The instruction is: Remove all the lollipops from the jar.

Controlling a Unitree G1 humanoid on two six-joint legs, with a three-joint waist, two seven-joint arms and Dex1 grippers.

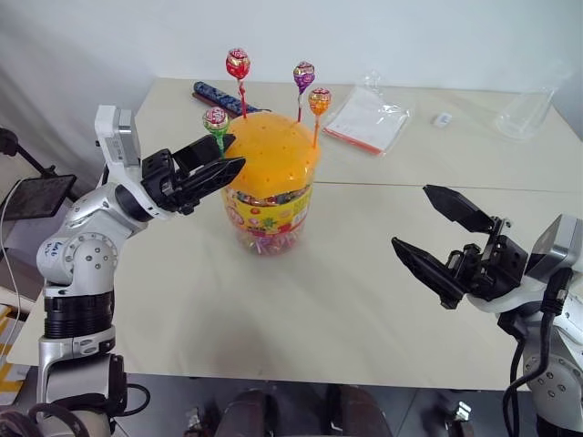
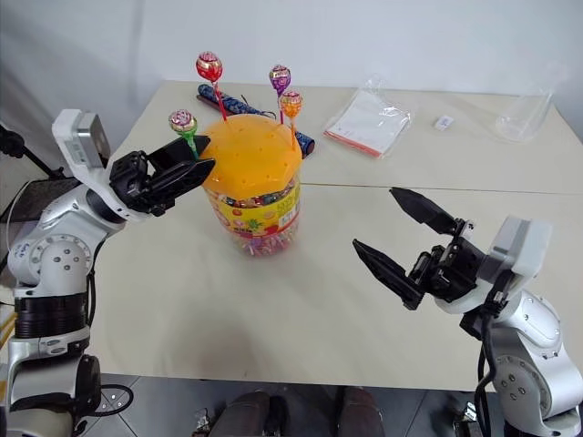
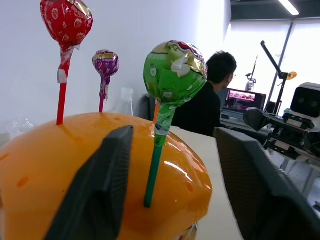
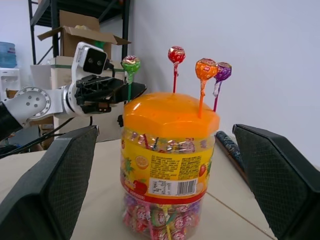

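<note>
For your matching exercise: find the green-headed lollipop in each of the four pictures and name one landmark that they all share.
Left eye: green lollipop at the lid's left edge, by the left gripper.
Right eye: same spot, upper left.
Left wrist: large, centre, between the jaws.
Right wrist: leftmost of four sticks.
Shared landmark: the jar's orange lid.

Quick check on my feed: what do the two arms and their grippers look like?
Both arms have silver-grey shells with black joints. Left gripper and right gripper each carry two black, tapered fingers with textured pads. A white-grey camera block sits on each wrist; black cables run along the right arm.
</note>
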